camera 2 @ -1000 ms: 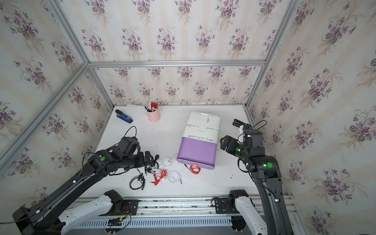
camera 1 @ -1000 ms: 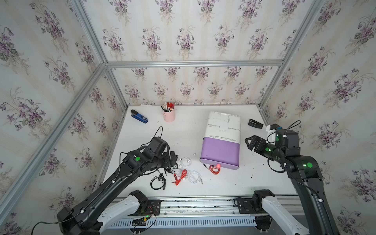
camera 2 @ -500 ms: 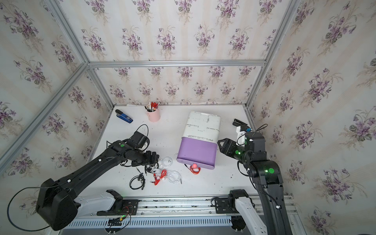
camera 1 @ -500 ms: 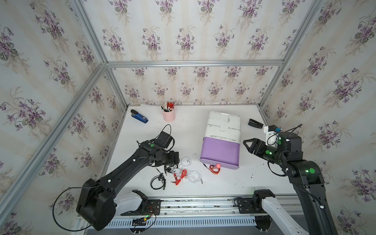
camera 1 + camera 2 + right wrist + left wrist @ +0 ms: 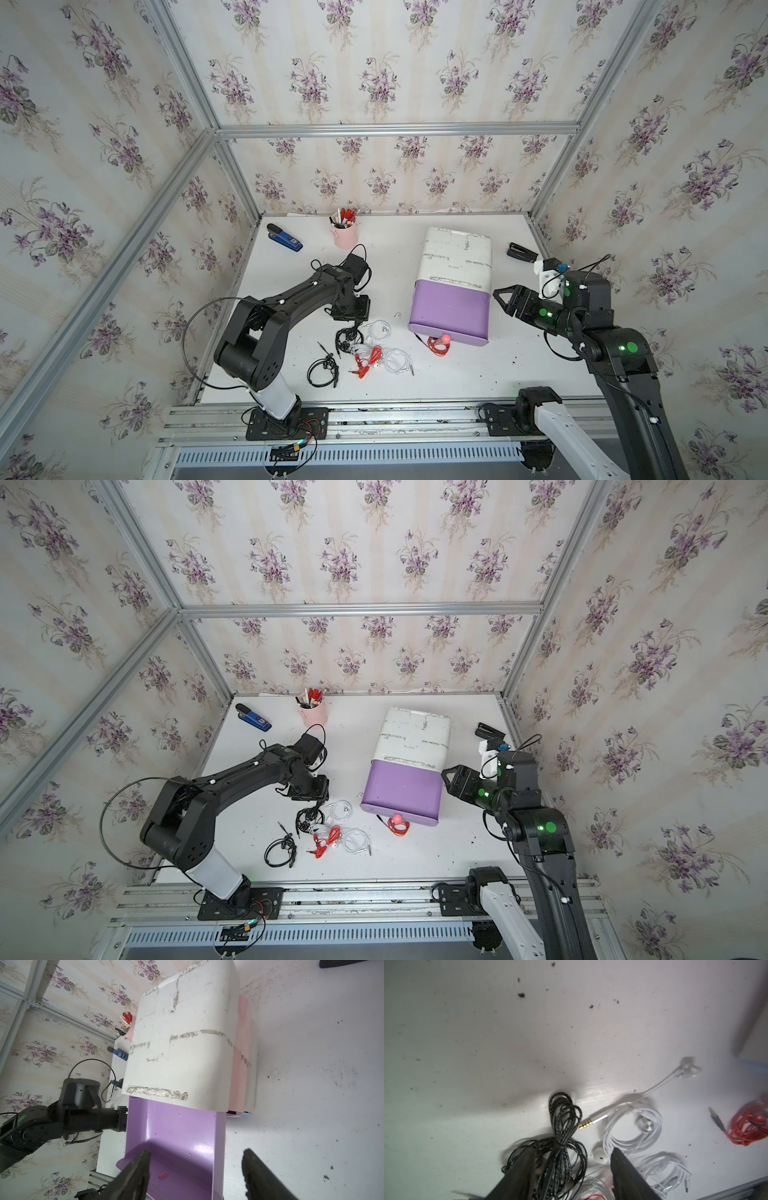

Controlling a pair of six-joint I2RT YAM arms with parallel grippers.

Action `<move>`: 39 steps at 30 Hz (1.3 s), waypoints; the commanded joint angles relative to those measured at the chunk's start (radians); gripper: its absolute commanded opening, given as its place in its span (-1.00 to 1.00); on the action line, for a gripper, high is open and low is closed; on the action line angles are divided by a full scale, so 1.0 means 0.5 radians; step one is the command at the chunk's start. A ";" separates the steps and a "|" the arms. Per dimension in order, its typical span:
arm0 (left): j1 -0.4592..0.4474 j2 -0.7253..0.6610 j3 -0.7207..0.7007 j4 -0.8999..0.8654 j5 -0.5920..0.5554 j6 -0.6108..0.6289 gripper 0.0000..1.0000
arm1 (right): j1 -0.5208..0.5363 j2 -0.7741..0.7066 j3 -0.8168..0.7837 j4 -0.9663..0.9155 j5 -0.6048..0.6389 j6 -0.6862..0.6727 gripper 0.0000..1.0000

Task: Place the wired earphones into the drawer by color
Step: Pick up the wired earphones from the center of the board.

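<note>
Purple drawer (image 5: 449, 316) open, L gripper (image 5: 572, 1152) astride blk earphones (image 5: 563, 1124)

No legible text, brand, number or sign anywhere. Pale label on the blue stapler (image 5: 285, 242), too small and blurred to read in any view. Only scuffed tape marks on the drawer unit (image 5: 457, 257), no lettering.

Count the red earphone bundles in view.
2. One red bundle lies in the pile of white and black cords mid-table; the other red bundle lies at the purple drawer front, under its knob. The pile may hide more.
</note>
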 commanded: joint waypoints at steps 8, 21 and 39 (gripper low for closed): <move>0.002 0.147 -0.003 0.015 0.000 0.122 0.12 | 0.004 0.046 -0.016 0.126 0.015 -0.015 0.44; 0.014 0.225 0.037 0.006 -0.133 0.216 -0.44 | 0.034 0.070 -0.079 0.235 -0.013 0.042 0.40; 0.202 -0.473 0.363 -0.297 0.013 0.444 -0.76 | 0.056 0.311 0.140 0.410 -0.122 -0.016 0.45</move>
